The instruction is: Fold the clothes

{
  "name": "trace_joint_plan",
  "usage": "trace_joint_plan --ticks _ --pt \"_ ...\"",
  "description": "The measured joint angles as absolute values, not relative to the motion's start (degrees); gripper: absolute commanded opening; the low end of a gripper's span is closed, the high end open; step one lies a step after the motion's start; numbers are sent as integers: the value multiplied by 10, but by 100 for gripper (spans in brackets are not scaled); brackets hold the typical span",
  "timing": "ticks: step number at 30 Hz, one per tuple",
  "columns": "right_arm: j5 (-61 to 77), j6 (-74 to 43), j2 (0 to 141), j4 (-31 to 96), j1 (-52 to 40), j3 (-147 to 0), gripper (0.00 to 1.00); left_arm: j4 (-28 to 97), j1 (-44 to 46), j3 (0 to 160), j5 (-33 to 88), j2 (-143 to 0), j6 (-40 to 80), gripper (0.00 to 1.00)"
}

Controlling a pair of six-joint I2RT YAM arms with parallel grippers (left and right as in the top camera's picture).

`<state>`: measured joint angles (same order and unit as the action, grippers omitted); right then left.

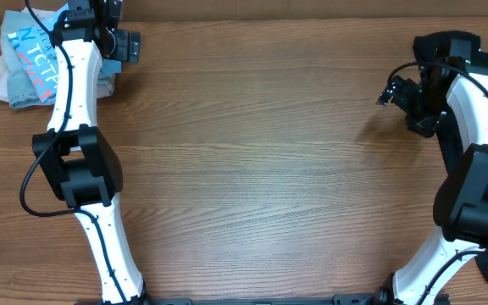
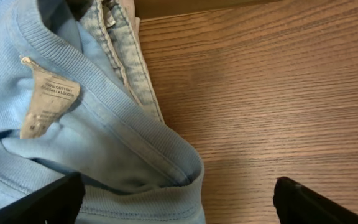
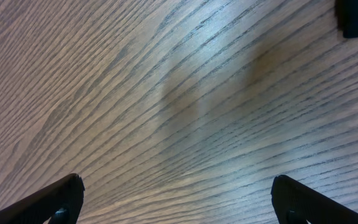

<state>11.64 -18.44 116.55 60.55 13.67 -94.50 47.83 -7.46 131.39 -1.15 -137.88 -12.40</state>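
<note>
Sky-blue T-shirt (image 2: 104,149) lies crumpled at the table's (image 1: 252,169) far left corner, its ribbed collar (image 2: 123,118) right under the left gripper (image 2: 179,199), whose fingers are spread wide, one over cloth, one over bare wood, holding nothing. The right gripper (image 3: 176,196) hangs equally spread over the table's right side, empty. Folding hasn't begun, I judge: this is the reach, and next the left must drop, pinch the collar and drag the shirt to the table's middle. Only the left wrist view shows a care label (image 2: 48,102) and pale denim (image 2: 120,50) beyond; only overhead shows the large lettering (image 1: 32,42).
</note>
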Motion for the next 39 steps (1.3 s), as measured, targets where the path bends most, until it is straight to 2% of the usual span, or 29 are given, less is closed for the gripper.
trace_joint_plan --ticks 11,21,30,39 --pt "116 -184 1166 605 137 -945 100 511 -75 1314 8 -1280 -17 100" --pt "116 -184 1166 605 137 -945 100 717 -75 1317 146 -1118 74 100" --pt "116 -184 1166 605 137 -945 100 932 -61 1317 196 -1057 86 100" --pt "116 -184 1166 605 137 -945 100 965 -4 1317 195 -962 86 100"
